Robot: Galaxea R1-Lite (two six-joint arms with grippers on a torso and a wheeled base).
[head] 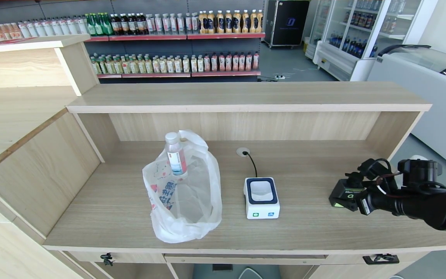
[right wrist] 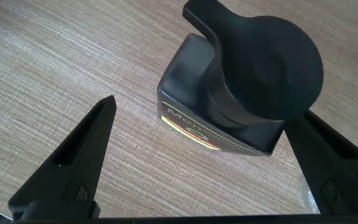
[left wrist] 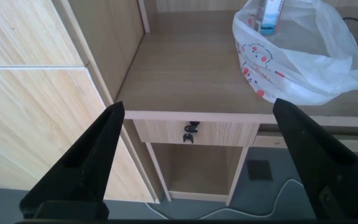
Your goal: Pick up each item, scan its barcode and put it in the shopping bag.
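A white plastic shopping bag (head: 184, 201) stands on the left part of the wooden counter (head: 308, 228), and a water bottle (head: 175, 155) with a white cap stands upright in it. The white barcode scanner (head: 261, 197) sits mid-counter, its cable running to a hole behind. A small black box (head: 337, 199) with a round black cap (right wrist: 266, 68) rests on the counter at the right. My right gripper (head: 356, 182) is open, its fingers on either side of that box (right wrist: 191, 118). My left gripper (left wrist: 197, 168) is open and empty, off the counter's left front corner, with the bag (left wrist: 303, 56) beyond it.
A raised shelf (head: 246, 97) and side panels wall the counter at the back, left and right. A key hangs in a drawer lock (left wrist: 191, 130) under the front edge. Store shelves of bottles (head: 176, 42) and coolers stand in the room behind.
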